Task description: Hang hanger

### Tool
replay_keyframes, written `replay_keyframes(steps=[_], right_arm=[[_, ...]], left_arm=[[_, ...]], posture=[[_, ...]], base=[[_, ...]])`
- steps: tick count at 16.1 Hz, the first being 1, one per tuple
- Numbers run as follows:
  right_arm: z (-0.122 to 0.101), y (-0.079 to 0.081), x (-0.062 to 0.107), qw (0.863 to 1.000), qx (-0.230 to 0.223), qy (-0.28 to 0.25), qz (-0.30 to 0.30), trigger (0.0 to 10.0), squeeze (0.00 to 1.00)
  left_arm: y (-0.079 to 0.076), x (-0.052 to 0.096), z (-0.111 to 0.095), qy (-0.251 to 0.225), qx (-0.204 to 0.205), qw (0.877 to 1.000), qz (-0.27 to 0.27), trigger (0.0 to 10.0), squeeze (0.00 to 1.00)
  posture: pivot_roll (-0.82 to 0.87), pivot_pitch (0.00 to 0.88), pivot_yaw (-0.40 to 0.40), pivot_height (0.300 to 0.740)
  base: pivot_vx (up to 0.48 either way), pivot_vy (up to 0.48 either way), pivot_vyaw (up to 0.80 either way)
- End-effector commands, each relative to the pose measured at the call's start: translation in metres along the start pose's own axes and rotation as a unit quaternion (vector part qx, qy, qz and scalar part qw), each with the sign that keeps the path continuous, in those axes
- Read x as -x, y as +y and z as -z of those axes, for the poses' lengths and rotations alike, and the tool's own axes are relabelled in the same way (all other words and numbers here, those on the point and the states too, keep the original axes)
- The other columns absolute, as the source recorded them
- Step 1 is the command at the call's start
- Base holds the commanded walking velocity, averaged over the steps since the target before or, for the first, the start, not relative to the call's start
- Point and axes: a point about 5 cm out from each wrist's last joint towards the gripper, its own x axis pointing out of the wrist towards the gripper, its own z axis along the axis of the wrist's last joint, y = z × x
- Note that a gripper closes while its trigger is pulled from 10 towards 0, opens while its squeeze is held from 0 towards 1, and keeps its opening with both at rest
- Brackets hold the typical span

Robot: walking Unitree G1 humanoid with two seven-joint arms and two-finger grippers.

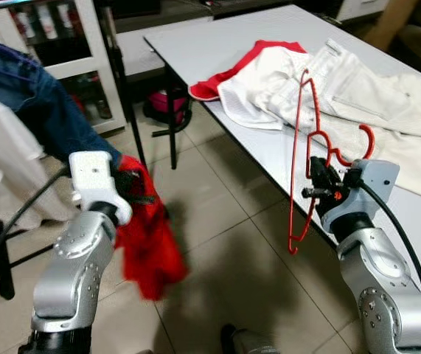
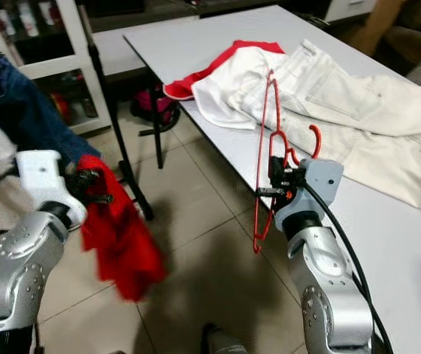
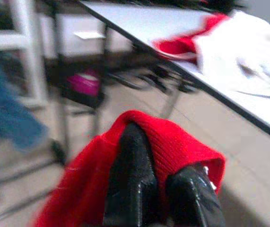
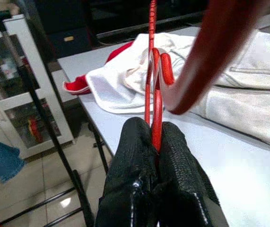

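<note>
The hanger (image 1: 304, 158) is a thin red wire type with a curved hook at the top, near the neck. It is held off the floor beside the edge of the white table (image 1: 269, 147), turned so that its triangular frame stands on end, one corner pointing up over the tabletop and the opposite end hanging below table level. The hook (image 1: 367, 140) curls above the wrist of the right arm.

The right gripper (image 1: 315, 181) is clamped on the hanger near its neck; in the right wrist view both black fingers (image 4: 135, 156) press together on the red wire.

The left gripper (image 1: 138, 184) is raised to the robot's left over the tiled floor (image 1: 225, 243), its fingers closed on a red knitted garment (image 1: 147, 243) that drapes down from them.

On the table lie white trousers (image 1: 372, 99), a white mesh garment (image 1: 258, 92) and a red cloth (image 1: 228, 74) partly under them. A blue denim garment (image 1: 40, 103) hangs at the far left, in front of a white cabinet (image 1: 70, 44).
</note>
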Motion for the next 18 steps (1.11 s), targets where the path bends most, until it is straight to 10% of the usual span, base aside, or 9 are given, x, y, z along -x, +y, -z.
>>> replay_keyframes(steps=[1,4,18], right_arm=[[-0.003,0.0,-0.001,1.0,0.003,-0.003,0.007,10.0,0.0],[0.001,0.0,0.002,1.0,0.001,0.002,0.016,10.0,0.0],[0.008,0.004,0.003,0.999,0.018,0.018,0.023,10.0,0.0]], left_arm=[[-0.009,0.002,-0.011,-0.014,-0.01,0.999,0.043,10.0,0.0],[-0.003,0.005,0.005,0.039,-0.043,0.998,0.034,10.0,0.0],[-0.009,-0.001,-0.003,-0.013,-0.08,0.995,0.06,10.0,0.0]], posture=[[-0.06,0.077,-0.012,0.74],[-0.06,0.064,0.002,0.74],[-0.08,0.057,0.024,0.74]], base=[[0.0,0.0,-0.8],[0.0,0.0,-0.8],[0.0,0.0,-0.8]])
